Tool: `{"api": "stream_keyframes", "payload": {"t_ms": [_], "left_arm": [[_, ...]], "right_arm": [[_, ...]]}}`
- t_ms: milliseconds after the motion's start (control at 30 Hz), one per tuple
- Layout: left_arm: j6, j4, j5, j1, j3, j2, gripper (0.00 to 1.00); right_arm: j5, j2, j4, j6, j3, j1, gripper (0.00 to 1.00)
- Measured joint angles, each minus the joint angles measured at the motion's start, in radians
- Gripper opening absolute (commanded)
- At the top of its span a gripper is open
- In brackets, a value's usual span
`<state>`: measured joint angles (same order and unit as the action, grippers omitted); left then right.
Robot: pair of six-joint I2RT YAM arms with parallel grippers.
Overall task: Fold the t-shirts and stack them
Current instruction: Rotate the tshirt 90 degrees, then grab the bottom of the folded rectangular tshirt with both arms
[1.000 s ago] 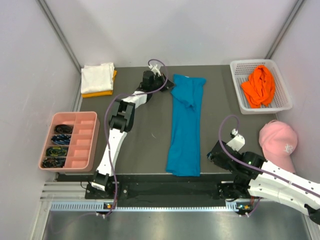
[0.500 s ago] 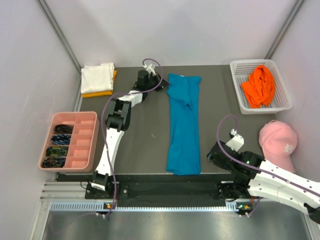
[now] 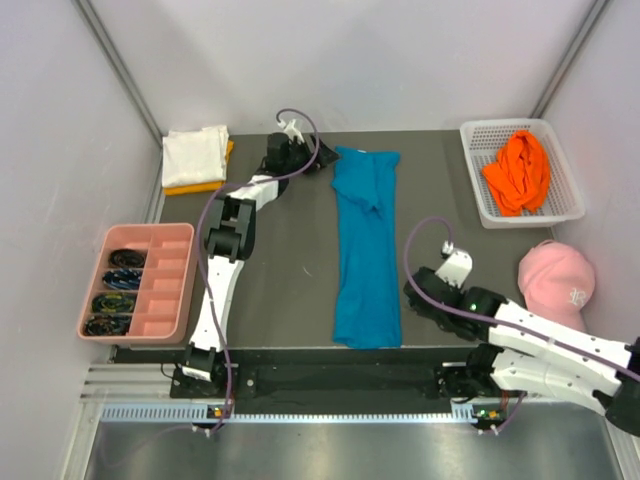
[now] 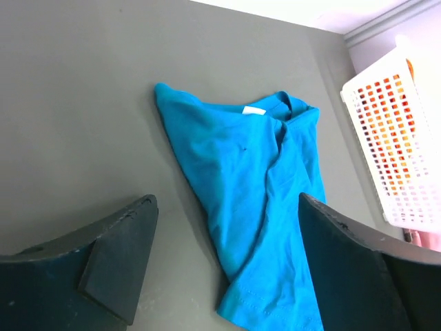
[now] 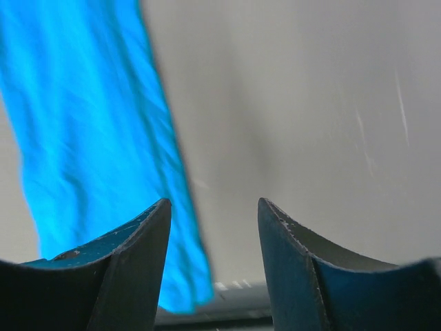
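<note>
Two arms, four shirts, one cap, one tray and one basket are on or around the dark table (image 3: 290, 280).

Nearest, the right gripper (image 3: 412, 290) hangs low over bare table just right of the teal shirt (image 3: 365, 250). Its jaws stand apart with nothing between them. In its wrist view tabletop shows in the gap, and the shirt's edge runs through it past the left finger. The teal shirt is folded into one long narrow strip down the middle of the table. Its hem lies by the near edge and its collar at the far end.

On the table's left side sits the pink tray (image 3: 165, 290). Four dark coiled things lie in its left column, one per compartment, too small to identify. To the right, past the right arm, lies the pink cap (image 3: 555, 285).

Farther back, the left arm reaches the length of the table. The left gripper (image 3: 322, 153) sits just beside the shirt's far left corner. Its jaws are spread wide and hold nothing. Its wrist view shows the collar, with a white label, clear of both fingers.

In the far left corner the white shirt (image 3: 195, 155) lies folded on the yellow-orange shirt (image 3: 215, 184), which shows only along the near and right edges. In the far right corner the white basket (image 3: 478, 205) holds the bright orange shirt (image 3: 517, 170), crumpled.
</note>
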<state>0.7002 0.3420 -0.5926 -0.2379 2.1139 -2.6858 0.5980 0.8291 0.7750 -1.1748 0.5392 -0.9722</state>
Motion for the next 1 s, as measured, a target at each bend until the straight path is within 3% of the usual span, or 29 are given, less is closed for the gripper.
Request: {"api": "stream_keyframes", "payload": {"t_ms": [300, 467, 667, 1000], "left_arm": [[0.000, -0.080, 0.053, 0.006, -0.180, 0.161, 0.89], [0.007, -0.085, 0.087, 0.003, -0.383, 0.335, 0.90], [-0.036, -0.110, 0.167, -0.034, -0.601, 0.535, 0.90], [-0.078, -0.110, 0.187, -0.082, -0.855, 0.694, 0.89]], "right_arm": [[-0.056, 0.216, -0.323, 0.329, 0.179, 0.343, 0.54], [-0.177, 0.500, -0.475, 0.490, 0.368, 0.510, 0.56], [-0.291, 0.880, -0.535, 0.651, 0.705, 0.544, 0.56], [-0.441, 1.185, -0.550, 0.845, 1.075, 0.591, 0.56]]}}
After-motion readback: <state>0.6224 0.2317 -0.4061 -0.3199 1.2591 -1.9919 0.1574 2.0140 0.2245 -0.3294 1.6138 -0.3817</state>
